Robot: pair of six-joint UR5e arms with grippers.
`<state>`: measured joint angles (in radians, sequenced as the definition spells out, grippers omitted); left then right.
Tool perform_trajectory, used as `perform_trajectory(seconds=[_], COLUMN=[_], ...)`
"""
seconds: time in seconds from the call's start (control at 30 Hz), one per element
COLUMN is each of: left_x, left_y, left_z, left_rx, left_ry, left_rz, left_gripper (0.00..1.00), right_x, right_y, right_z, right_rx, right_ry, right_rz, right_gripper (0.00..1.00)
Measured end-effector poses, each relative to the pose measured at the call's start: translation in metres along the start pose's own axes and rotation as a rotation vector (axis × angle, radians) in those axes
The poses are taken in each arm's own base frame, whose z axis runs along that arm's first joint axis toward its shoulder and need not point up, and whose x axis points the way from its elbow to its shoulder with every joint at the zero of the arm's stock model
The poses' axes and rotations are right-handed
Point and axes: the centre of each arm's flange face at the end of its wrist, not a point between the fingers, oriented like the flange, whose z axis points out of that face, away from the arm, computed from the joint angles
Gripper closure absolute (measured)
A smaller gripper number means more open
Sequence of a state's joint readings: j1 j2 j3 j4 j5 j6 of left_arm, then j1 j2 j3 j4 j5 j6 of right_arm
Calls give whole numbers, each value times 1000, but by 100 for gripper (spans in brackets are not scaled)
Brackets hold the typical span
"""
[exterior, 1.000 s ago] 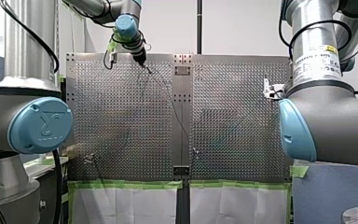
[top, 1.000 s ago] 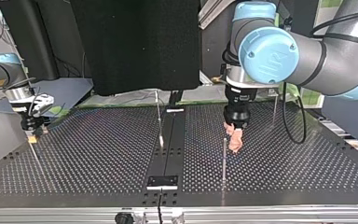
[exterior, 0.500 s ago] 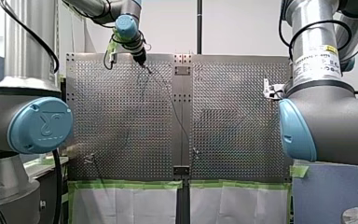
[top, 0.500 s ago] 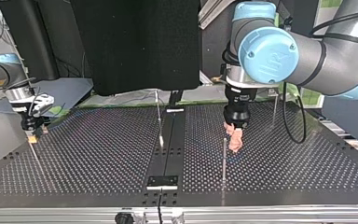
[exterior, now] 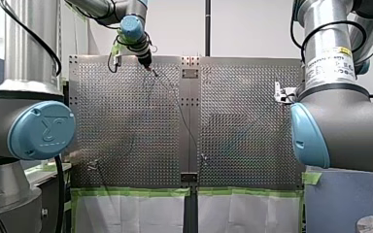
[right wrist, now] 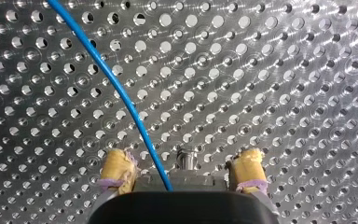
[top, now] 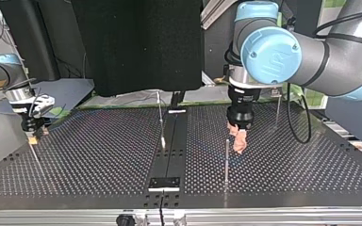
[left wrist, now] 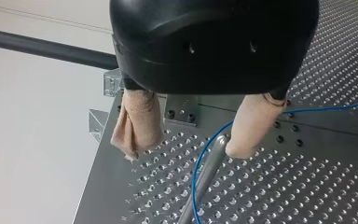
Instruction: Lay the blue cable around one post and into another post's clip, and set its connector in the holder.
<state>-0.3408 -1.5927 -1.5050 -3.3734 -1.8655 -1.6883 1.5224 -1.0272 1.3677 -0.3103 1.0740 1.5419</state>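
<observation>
Blue cable looks thin, light and bendy, so I think it will flop and slip if held loosely. A good place to pinch it is probably close to the post, where it has to bend. In the left wrist view my left gripper is wide apart and holds nothing. The post stands between its beige fingers. The cable curves past the post, right by one finger. It may touch that finger, but I cannot be sure. My right gripper is wide apart too. The cable runs over the perforated table and between its yellow pads, touching neither.
</observation>
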Motion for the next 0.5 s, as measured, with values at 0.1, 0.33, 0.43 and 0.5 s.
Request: perform_trajectory(seconds=[0.1,0.33,0.43,0.5], left_x=[0,0,0,0], left_y=[0,0,1,2], left_z=[0,0,0,0], left_rx=[0,-6,-15,-18], left_ry=[0,0,-1,-1], left_rz=[-2,-11,-17,-21], left_gripper=[0,0,0,0], right_x=[0,0,0,0], right_y=[0,0,0,0], right_z=[0,0,0,0], right_rx=[0,0,0,0], right_ry=[0,0,0,0], right_rz=[0,0,0,0], right_gripper=[0,0,0,0])
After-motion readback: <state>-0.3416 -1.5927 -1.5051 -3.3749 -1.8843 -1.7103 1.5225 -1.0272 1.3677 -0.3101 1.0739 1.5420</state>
